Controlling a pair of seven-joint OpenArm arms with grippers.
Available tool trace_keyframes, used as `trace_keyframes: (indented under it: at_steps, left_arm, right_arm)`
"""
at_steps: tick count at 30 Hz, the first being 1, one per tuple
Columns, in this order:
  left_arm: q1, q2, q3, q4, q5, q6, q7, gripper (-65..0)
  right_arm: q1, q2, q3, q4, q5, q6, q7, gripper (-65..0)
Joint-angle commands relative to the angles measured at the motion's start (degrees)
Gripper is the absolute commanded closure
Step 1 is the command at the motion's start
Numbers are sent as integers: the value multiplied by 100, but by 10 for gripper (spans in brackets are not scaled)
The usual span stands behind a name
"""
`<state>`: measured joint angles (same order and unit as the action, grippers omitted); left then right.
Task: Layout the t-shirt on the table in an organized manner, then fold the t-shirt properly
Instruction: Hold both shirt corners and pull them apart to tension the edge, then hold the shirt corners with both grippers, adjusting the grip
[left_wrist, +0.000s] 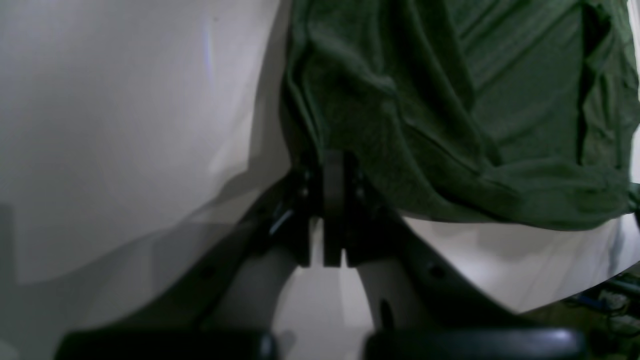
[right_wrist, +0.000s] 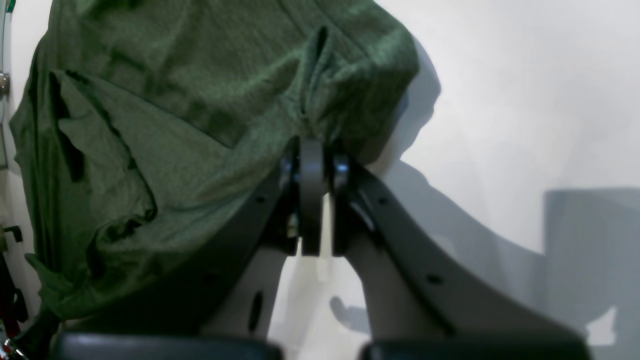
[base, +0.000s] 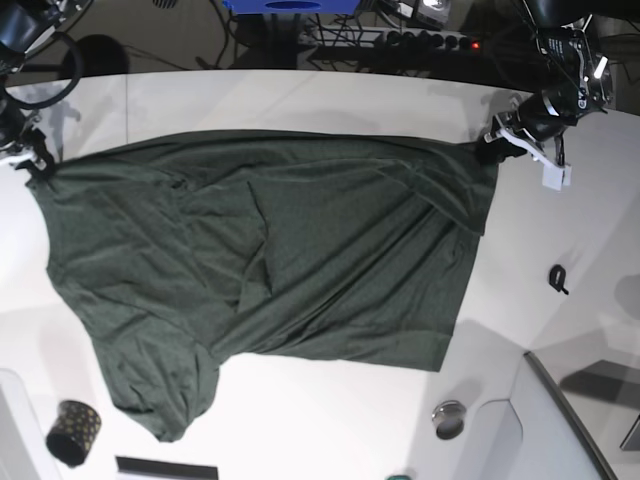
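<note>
- T-shirt first: the large, plain dark green soft-fabric t-shirt (base: 270, 270) lies spread over the middle of the very large white smooth table (base: 300, 100), stretched between its two far corners, one sleeve trailing toward the near left.
- Handling, as a judgement — light, limp cloth with no stiffness; it will drape, wrinkle and drag rather than slide cleanly, and diagonal creases already cross the body.
- Best holds look to be hems and corners, pinched through a bunched edge, not the flat middle.
- Left gripper (left_wrist: 332, 160), at the far right of the scene: jaws together, clamped on a gathered corner of the shirt.
- Right gripper (right_wrist: 312, 145), at the far left: jaws likewise pressed together on a bunched fold of the cloth.
- Small black gold-dotted cup (base: 73, 432) stands near left — just beside the trailing sleeve, which could catch it.
</note>
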<state>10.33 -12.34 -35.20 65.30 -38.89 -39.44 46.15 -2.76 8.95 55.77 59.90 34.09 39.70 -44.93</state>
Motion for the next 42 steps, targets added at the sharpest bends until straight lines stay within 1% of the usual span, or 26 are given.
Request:
trace_keyframes:
  at_steps: [1,3,6,9,13,14,17,24,25,26,28,30,32,33,35,37,42]
  left_arm:
    - [-17,-98,-36,279,-115,-56,-92,0]
    - [-9,-98,-45,534,-115,-56,84,0]
    - [-35,-98,-54,771,-115,-56,409,0]
    - [-53,-89,-54,833,-115,-56,453,0]
    - [-26,-72,-10,789,-115,-56,444,0]
    - [-26,-63,-10,789,-115,-56,435,0]
    - [-17,-54,-1,789,-115,-56,435,0]
    - [-17,-54,-1,789,-115,-56,435,0]
    - [-17,-54,-1,789,-115,-56,435,0]
    - [-9,-54,-10,789,-115,-56,435,0]
    - [-9,-54,-10,789,-115,-56,435,0]
    - [-9,-54,-10,789,-115,-56,435,0]
    - [-9,-54,-1,780,-115,-56,435,0]
    - [-9,-54,-1,780,-115,-56,435,0]
    - [-9,-54,-18,780,-115,-56,435,0]
    - [53,-63,-10,780,-115,-56,435,0]
    - [88,-63,-10,780,-115,-56,427,0]
  right_arm:
    - [44,94,10,107,103,30,-39,-8]
    - [44,217,10,107,121,30,-312,-8]
    - [44,226,10,256,112,30,-479,-6]
    - [44,217,10,379,103,30,-514,-6]
    - [158,235,10,335,95,30,-707,-6]
    - [167,235,10,335,95,-19,-742,-6]
    - [281,217,10,335,95,-335,-751,-6]
    - [457,208,10,335,121,-625,-769,-11]
    - [501,173,10,335,130,-643,-804,-26]
    - [553,138,10,335,112,-643,-892,-56]
    - [597,120,10,353,103,-643,-1156,-161]
    - [641,94,10,388,103,-643,-1296,-270]
    - [633,94,10,397,121,-643,-1331,-348]
    - [624,94,10,397,121,-643,-1331,-366]
    - [562,94,10,538,121,-643,-1331,-369]
    - [404,68,1,916,130,-634,-1331,-369]
    - [0,-214,-482,1979,121,-634,-1331,-368]
